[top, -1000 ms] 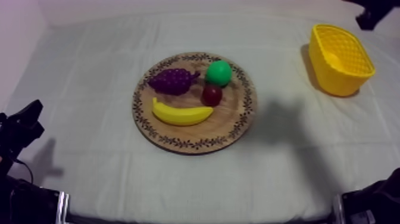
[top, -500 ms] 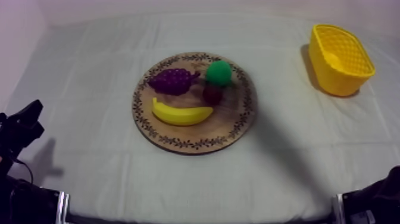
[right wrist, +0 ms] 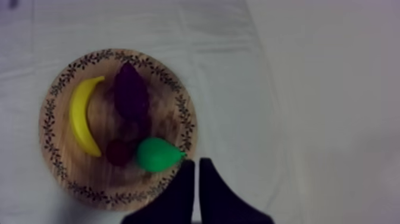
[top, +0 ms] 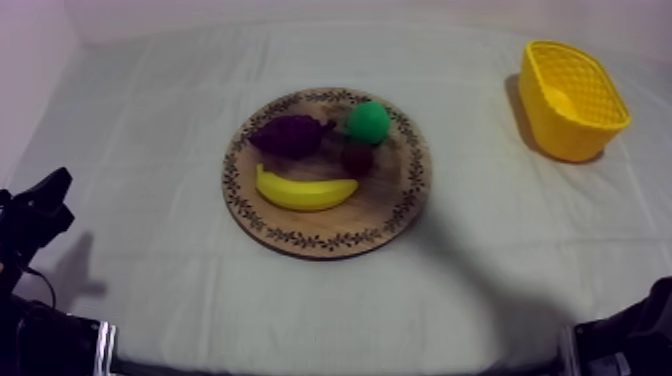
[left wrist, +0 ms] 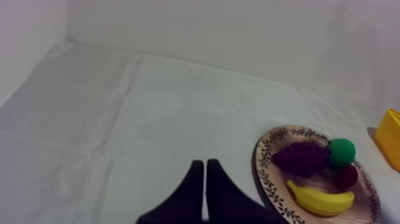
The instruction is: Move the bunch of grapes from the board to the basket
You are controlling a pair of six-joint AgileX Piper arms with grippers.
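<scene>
Lying on board [top: 400, 205]: grapes [top: 290, 135], near its far-left rim.
Basket [top: 572, 95]: far right, open counter [top: 480, 150] between.
Left claw [left wrist: 205, 164]: clenched, empty.
Right claw [right wrist: 195, 162]: clenched, empty, high up, away from board.

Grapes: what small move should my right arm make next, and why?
Probably open the right gripper and shift it across to above the bunch of grapes. It is shut, high above the table and out away from the wooden board, while the grapes lie farther in, next to the banana.
</scene>
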